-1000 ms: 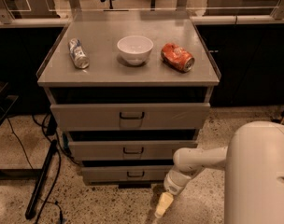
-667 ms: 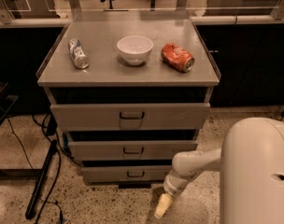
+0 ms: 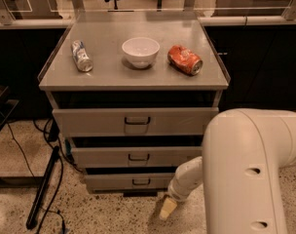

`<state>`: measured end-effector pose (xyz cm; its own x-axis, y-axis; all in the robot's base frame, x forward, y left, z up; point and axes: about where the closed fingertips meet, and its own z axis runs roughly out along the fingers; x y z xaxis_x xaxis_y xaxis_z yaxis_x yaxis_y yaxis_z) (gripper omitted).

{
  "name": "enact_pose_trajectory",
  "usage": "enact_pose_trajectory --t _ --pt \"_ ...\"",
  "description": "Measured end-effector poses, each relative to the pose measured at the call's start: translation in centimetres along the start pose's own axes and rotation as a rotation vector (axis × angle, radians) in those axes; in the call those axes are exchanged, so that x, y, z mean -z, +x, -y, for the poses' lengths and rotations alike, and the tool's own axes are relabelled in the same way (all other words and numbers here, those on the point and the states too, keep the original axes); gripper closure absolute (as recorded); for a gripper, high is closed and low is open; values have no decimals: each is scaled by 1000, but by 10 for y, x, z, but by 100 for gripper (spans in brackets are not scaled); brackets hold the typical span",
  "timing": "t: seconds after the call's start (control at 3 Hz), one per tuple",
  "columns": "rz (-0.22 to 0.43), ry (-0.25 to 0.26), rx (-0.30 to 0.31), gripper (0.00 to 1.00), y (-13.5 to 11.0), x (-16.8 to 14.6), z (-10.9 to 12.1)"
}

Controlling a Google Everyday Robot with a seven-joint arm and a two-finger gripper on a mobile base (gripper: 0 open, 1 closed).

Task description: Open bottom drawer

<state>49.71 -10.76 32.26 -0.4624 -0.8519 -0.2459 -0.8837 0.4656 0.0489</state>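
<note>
The bottom drawer (image 3: 119, 181) is the slimmest grey front at the foot of the cabinet, with a small dark handle (image 3: 141, 182) at its centre. Its front stands roughly level with the two drawers above. My gripper (image 3: 166, 209) hangs low over the floor, in front of the drawer's right half, apart from the handle. The white arm fills the lower right of the view.
The mid drawer (image 3: 114, 156) and the tall top drawer (image 3: 99, 121) sit above. On the cabinet top (image 3: 109, 74) lie a blue and silver can (image 3: 82, 55), a white bowl (image 3: 140, 51) and an orange can (image 3: 185, 59). A black stand leg (image 3: 43, 191) and cables lie at left.
The arm's white body now covers more of the lower right. The gripper stays low by the bottom drawer's right end.
</note>
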Motion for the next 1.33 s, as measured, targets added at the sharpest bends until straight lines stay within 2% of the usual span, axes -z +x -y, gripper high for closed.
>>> enact_pose_trajectory --t 0.33,0.67,1.0,1.33 --pt "6 7 -3 0 -2 0 2" --pt "30 -6 -20 0 1 -15 8" --pt "74 20 -35 0 0 -46 40" --pt "74 20 -35 0 0 -46 40"
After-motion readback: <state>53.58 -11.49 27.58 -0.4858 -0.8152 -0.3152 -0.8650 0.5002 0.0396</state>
